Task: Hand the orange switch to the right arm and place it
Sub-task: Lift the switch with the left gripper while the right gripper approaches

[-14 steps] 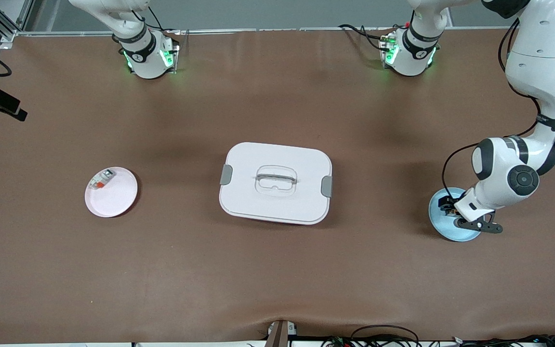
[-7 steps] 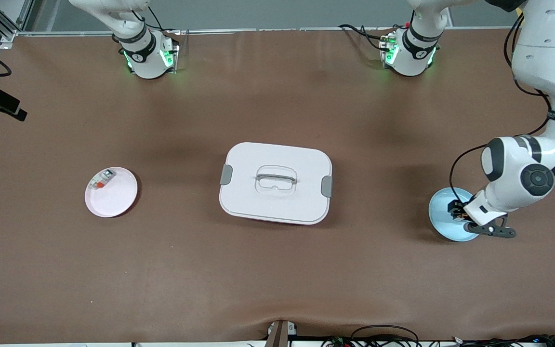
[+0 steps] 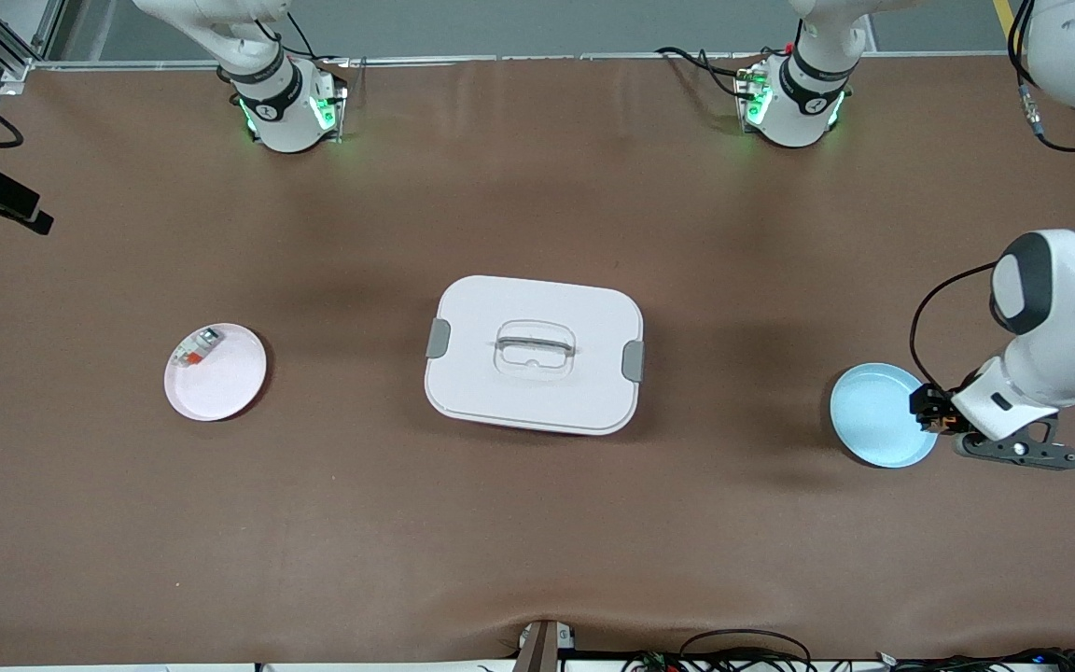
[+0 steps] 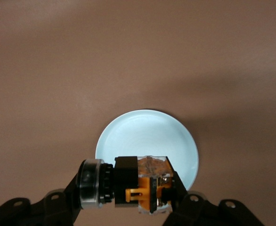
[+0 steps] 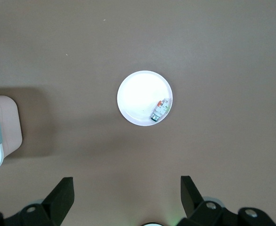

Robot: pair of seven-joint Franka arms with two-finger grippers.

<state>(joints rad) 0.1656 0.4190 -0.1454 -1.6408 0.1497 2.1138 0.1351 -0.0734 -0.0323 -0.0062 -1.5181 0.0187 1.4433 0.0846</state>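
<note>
The orange switch (image 4: 142,186) is a small black block with an orange band and a clear cap, and it lies crosswise between the black fingers of my left gripper (image 4: 128,188). That gripper is shut on it. In the front view the left gripper (image 3: 934,415) hangs with the orange switch (image 3: 941,422) over the rim of a light blue plate (image 3: 873,415). The blue plate (image 4: 147,134) lies bare below. My right gripper (image 5: 126,193) is open with nothing between its fingers, high over a pink plate (image 5: 138,94). The front view shows the right gripper at its left edge.
The pink plate (image 3: 220,383) toward the right arm's end holds a white-grey part with a red-orange end (image 3: 197,347). That part (image 5: 160,109) lies near the plate's rim. A white lidded box (image 3: 534,355) with grey clasps stands mid-table, between the two plates.
My left gripper has shut on the orange switch, lifted it off the blue plate and drawn toward the left arm's end of the table. The right arm has not moved.
</note>
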